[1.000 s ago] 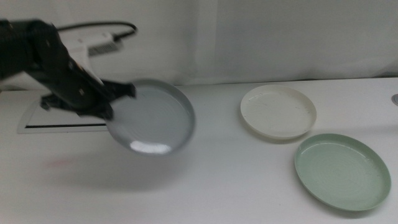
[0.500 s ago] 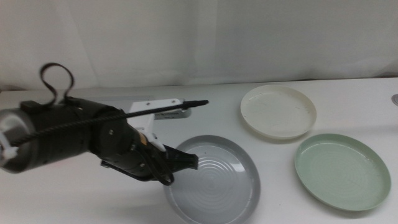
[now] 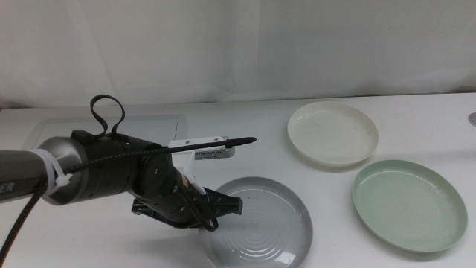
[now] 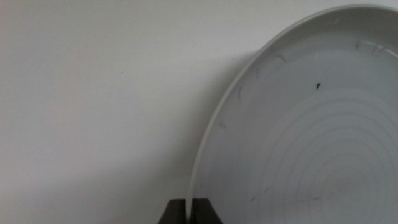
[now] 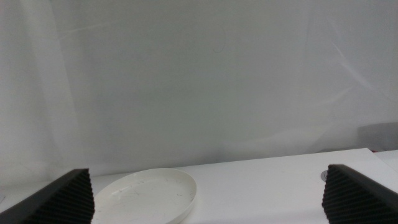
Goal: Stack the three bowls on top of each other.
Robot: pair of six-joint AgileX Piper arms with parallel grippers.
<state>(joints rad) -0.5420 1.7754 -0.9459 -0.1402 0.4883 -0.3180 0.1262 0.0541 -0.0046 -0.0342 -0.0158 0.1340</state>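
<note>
We see 3 shallow round bowls w/ low rims: grey bowl (image 3: 256, 222), ringed inside, its rim pinched by left gripper (image 3: 222, 209); right gripper (image 5: 205, 193) spread wide, empty.

Three bowls — one grey (image 3: 256, 222), one cream-white (image 3: 332, 132), one pale green (image 3: 409, 205).

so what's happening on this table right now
The left end effector is clamped on the rim of the grey bowl, at the table's near side. The cream-white bowl and the pale green bowl sit apart on the right, so nothing is stacked yet. The right end effector waits, open, out of the middle view.
</note>
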